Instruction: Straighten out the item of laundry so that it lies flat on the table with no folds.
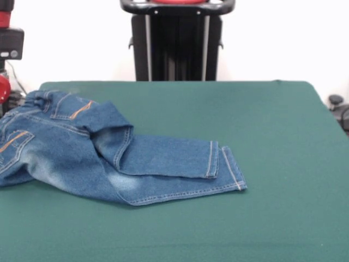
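Observation:
The item of laundry (109, 158), a small pair of blue denim jeans, lies on the left part of the dark green table (272, 164). Its waistband end is at the left and runs past the picture's edge. The back pockets with orange stitching (79, 109) face up. Both legs point right, the upper one lying partly over the lower, and their hems (226, 166) end near the table's middle. The cloth is rumpled and folded around the seat. No gripper shows in this view.
Red and black machine parts (8, 38) stand at the left edge, just behind the jeans' waistband. A black pedestal (177, 43) rises behind the table's far edge. Small dark objects (339, 109) sit off the table's right side.

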Robot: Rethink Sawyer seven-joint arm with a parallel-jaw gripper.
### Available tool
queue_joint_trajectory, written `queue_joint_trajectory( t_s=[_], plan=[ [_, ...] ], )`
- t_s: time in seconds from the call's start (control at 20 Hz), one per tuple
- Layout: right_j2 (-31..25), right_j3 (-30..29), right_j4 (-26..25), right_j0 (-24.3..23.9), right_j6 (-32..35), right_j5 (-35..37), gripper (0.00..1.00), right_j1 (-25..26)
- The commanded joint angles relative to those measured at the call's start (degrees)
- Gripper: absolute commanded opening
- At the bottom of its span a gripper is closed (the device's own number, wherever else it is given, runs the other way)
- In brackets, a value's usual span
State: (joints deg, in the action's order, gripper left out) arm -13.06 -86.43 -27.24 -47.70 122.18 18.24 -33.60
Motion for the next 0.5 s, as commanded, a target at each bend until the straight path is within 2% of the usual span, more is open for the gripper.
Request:
queue_joint_trajectory(
  t_s=[0.05, 0.25, 0.5],
  plan=[
    [2.5, -7.0, -1.0, 7.9, 6.6, -2.0, 1.0, 1.6],
    [5.5, -7.6, 0.9, 11.6, 9.7, -1.7, 1.0, 0.1],
    [6.8, -7.6, 2.9, 13.7, 9.7, -0.4, 1.0, -1.0]
  ],
)
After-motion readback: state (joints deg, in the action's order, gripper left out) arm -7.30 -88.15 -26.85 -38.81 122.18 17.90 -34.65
